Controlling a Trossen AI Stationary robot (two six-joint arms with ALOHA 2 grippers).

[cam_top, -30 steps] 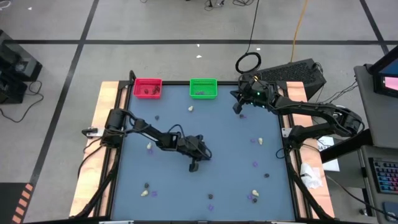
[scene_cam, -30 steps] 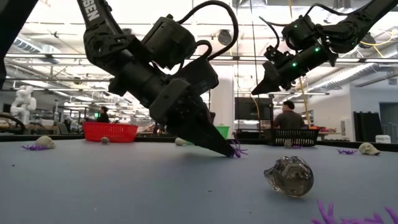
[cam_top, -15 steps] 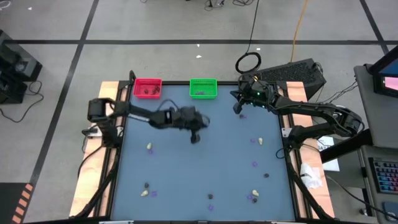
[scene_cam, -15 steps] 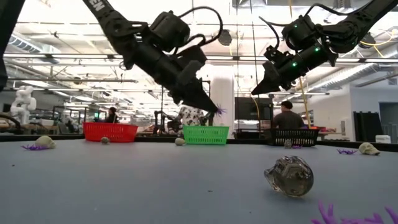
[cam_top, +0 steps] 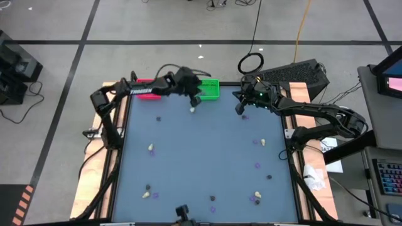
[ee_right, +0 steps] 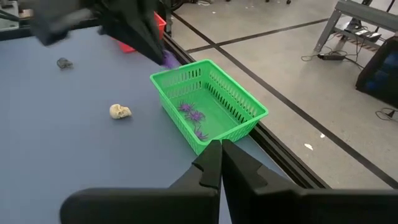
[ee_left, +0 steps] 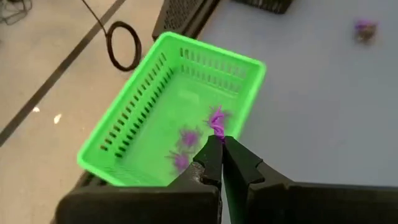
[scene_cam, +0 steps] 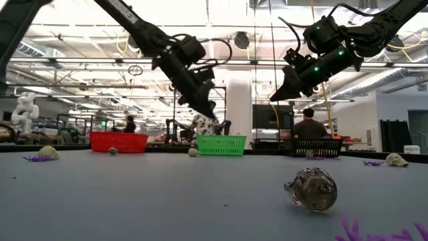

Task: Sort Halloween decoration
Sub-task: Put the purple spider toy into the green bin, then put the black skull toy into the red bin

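Now, held piece: a flat purple trinket (ee_left: 216,118), spiky-edged, pinched at the tips of the left gripper (ee_left: 221,144), just above the near rim of the green bin (ee_left: 245,62).
Green bin: slotted plastic basket at the worktop's far edge, more purple bits (ee_left: 185,138) lying on its floor.
Loose pieces: cream-white lumps (cam_top: 151,148) and dark lumps (cam_top: 269,177) scattered over the smooth blue-grey worktop (cam_top: 207,157), thickest along the near edge; one cream lump (cam_top: 192,109) lies just in front of the green bin.
Left arm: stretched from the left edge along the far edge, fingers angled down, jaws clamped on the purple trinket.
Right gripper (cam_top: 239,109): raised near the far right corner, pointing left and slightly down, jaws together, holding nothing.
Red bin (scene_cam: 118,141): slotted basket at the far edge, left of the green one.
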